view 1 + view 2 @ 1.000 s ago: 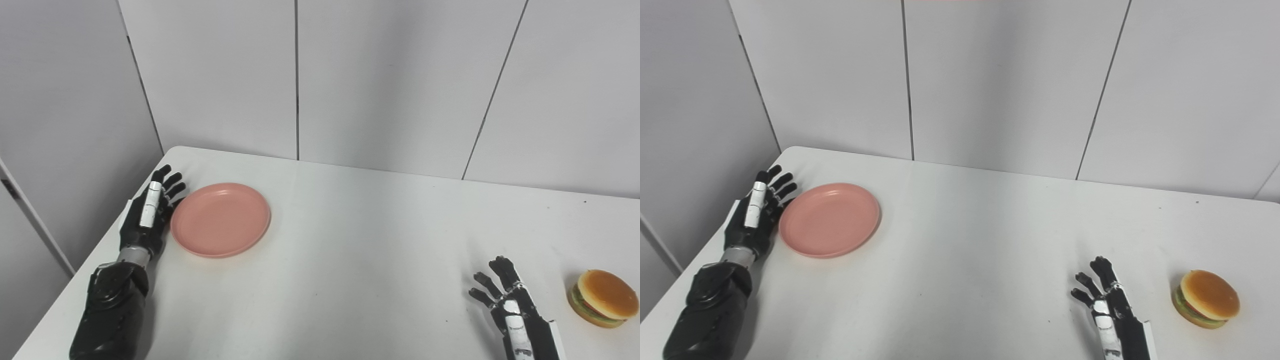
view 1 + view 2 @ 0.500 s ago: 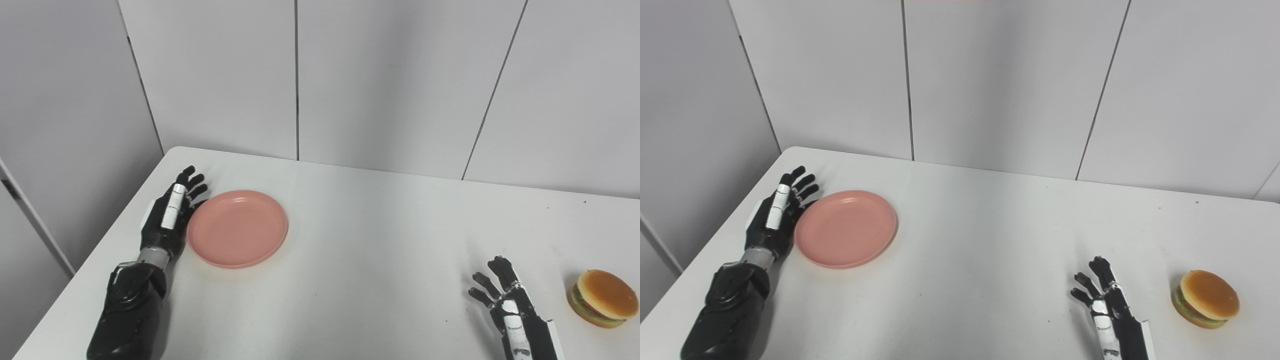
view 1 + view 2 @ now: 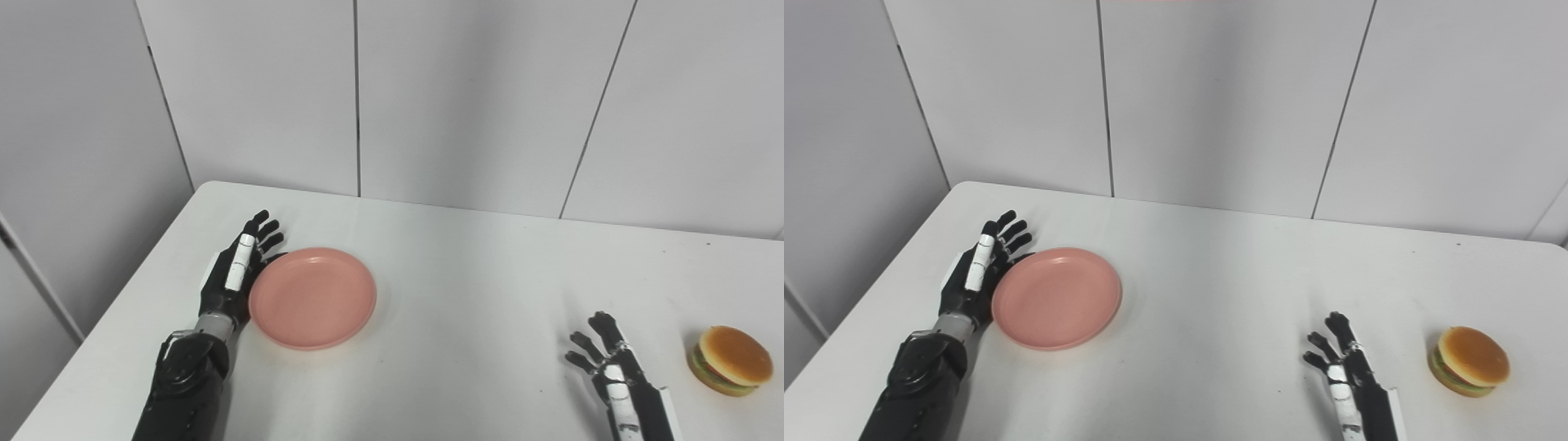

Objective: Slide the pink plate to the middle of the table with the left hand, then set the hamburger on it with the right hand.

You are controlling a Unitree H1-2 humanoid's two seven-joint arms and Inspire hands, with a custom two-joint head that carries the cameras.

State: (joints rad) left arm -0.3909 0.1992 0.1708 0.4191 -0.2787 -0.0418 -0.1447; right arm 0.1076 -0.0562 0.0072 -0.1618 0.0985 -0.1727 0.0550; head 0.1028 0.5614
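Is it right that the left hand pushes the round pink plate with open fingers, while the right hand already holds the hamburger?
Not quite. The right hand holds nothing: in the right eye view it rests open, apart from the hamburger. The left hand does press open against the round pink plate.

- Both views look from the robot's head, above the near edge of the white table (image 3: pixel 465 294), facing forward and tilted down across its top to the grey panelled wall (image 3: pixel 478 98) behind.
- The left eye view and the right eye view sit side by side, so things lie further left in the right eye view.
- Both stand back far enough to take in the table's far left corner and most of its width; the near edge is cut off at the bottom.
- Both arms enter from the bottom edge in each view.
- Shared: the pink plate (image 3: pixel 1056 298), the hamburger (image 3: pixel 1469 361), the left hand (image 3: pixel 236 275), the right hand (image 3: pixel 1344 373).
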